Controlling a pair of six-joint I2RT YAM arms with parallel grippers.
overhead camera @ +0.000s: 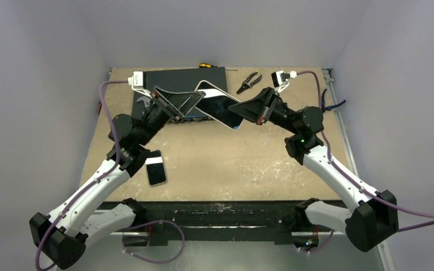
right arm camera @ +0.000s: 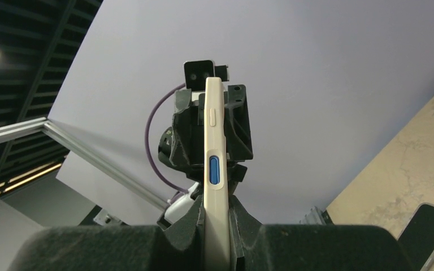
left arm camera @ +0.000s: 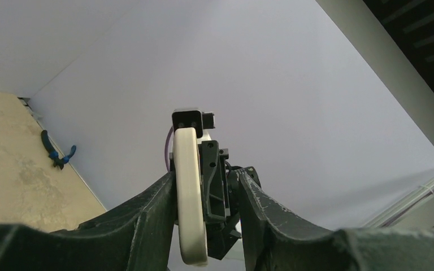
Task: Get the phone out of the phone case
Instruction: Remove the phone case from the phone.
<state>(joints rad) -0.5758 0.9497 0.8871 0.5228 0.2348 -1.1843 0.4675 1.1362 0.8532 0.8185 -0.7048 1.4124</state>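
Two-arm removal of a phone from its phone case, shown with the work not yet done. At left, the left fingers stand parted around one end of the phone case. In the left wrist view one finger lies against the cream edge while the other stands apart from it, so this side is loose and not clamping. Below them a second phone lies flat and face up on the bench, just beside the left arm and well apart from the work. It seems to be a spare and not the one to be freed. Behind the arms a dark flat device covers the far left part of the bench. At centre, the cased phone hangs tilted in the air above the near edge of the flat device, between the two arms. Its dark screen shows inside the pale rim of the case, which suggests it is still seated. At right, the right fingers are closed on the opposite end of the case, pinching its thin edge from both sides just below the blue side button, so this arm alone carries the load. A pair of pliers and a screwdriver lie untouched at the far edge. What remains, by this reading, is the whole separation: peeling the rim from a corner and drawing the phone clear.
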